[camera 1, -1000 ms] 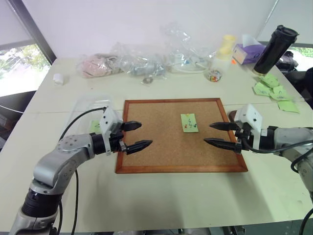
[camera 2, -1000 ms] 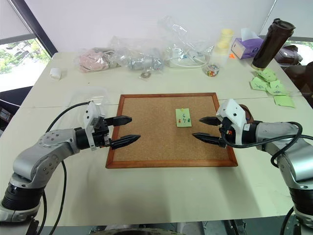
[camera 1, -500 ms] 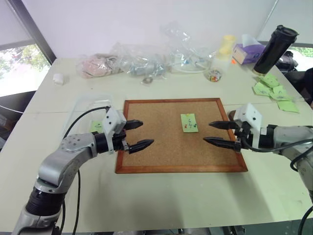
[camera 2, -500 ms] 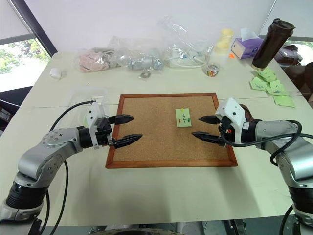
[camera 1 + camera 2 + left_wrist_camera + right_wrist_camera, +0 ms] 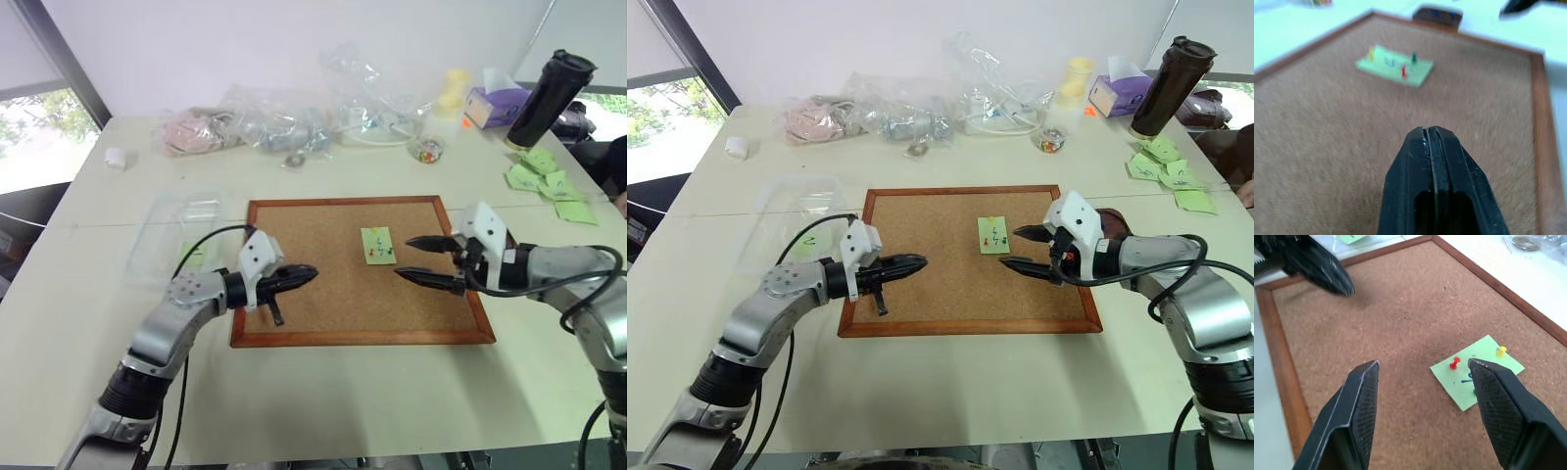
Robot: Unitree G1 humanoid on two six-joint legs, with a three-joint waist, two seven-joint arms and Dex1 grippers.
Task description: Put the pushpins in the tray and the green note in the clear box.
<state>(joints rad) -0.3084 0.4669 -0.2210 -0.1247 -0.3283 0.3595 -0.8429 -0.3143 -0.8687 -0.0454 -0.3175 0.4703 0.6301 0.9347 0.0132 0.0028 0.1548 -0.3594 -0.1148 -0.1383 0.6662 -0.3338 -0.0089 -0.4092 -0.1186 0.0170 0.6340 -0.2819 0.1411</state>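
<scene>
Now | green note (image 5: 379,245) pinned on corkboard (image 5: 323,323) | just beside right gripper (image 5: 423,260) jaws

A pale cream table (image 5: 323,401) carries everything. At its middle lies a wood-framed corkboard (image 5: 361,333). Just left of the board sits the clear box (image 5: 181,230). Along the far edge lie clear plastic bags (image 5: 284,117), with a small white roll (image 5: 118,158) at the far left. At the far right stand a purple tissue box (image 5: 493,106) and a dark tumbler (image 5: 551,98), with a bunch of green notes (image 5: 551,186) nearer
</scene>
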